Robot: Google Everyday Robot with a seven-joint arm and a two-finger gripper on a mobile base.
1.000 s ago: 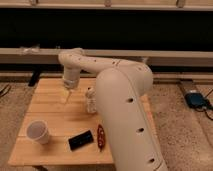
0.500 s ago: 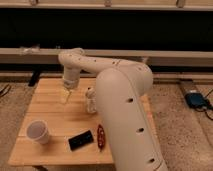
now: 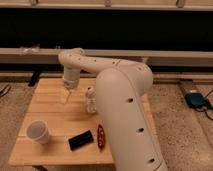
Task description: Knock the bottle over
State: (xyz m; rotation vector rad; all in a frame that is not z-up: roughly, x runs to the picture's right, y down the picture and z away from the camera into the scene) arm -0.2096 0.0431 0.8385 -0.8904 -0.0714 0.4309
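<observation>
The bottle [image 3: 91, 101] is small, slim and clear-whitish. It stands upright near the middle of the wooden table [image 3: 50, 112], partly hidden behind my big white arm [image 3: 125, 110]. My gripper [image 3: 66, 97] hangs down over the table's far left part, a short way left of the bottle and apart from it.
A white paper cup [image 3: 38, 132] stands at the table's front left. A black flat object [image 3: 80, 140] and a red-brown item [image 3: 101, 137] lie near the front edge. A blue object [image 3: 196, 100] lies on the floor at the right. A dark wall with a ledge runs behind.
The gripper has not moved. The bottle still stands upright.
</observation>
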